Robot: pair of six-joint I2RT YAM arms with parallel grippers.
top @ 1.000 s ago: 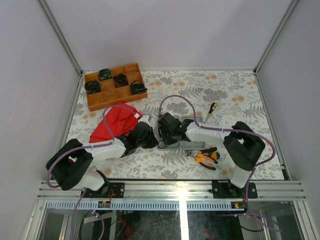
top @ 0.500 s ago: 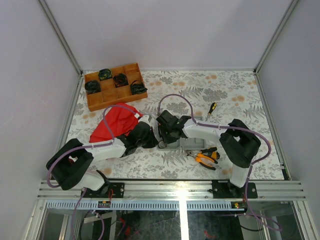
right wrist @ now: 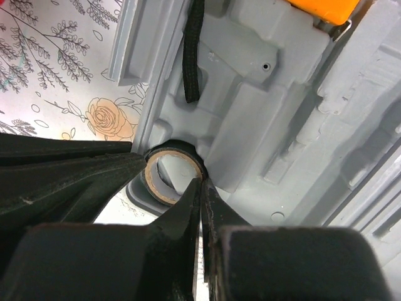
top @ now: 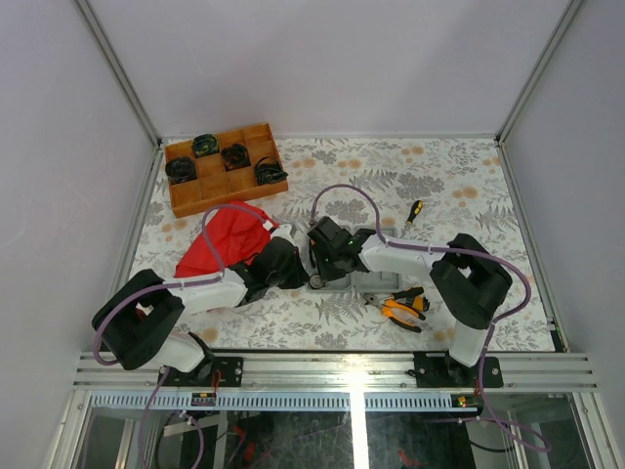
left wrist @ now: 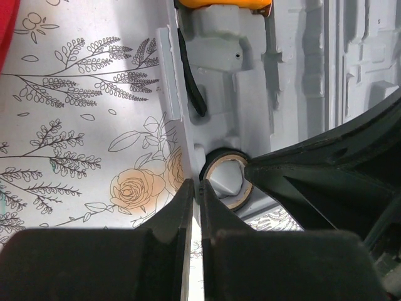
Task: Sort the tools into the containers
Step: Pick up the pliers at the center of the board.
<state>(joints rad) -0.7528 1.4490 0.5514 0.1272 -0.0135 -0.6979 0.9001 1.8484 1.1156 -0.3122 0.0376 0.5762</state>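
The grey tool case (top: 356, 281) lies open between my arms. A black tape roll (right wrist: 170, 177) with a cardboard core sits in its near-left corner recess (left wrist: 227, 180). My left gripper (left wrist: 196, 185) is shut, its tips against the case's outer rim beside the roll (top: 307, 277). My right gripper (right wrist: 201, 183) is shut too, its tips at the roll's outer edge. An orange tape measure (right wrist: 323, 9) rests in the case, with a black strap (right wrist: 193, 53) below it. Orange-and-black pliers (top: 400, 308) and a screwdriver (top: 414, 212) lie on the cloth outside.
A brown wooden tray (top: 227, 168) with black coiled bundles stands at the back left. A red cloth (top: 223, 244) lies left of the case, partly under the left arm. Metal frame posts edge the flowered table cover (top: 459, 186).
The right arm's forearm has shifted slightly left. Both grippers stay shut at the case's near-left corner.
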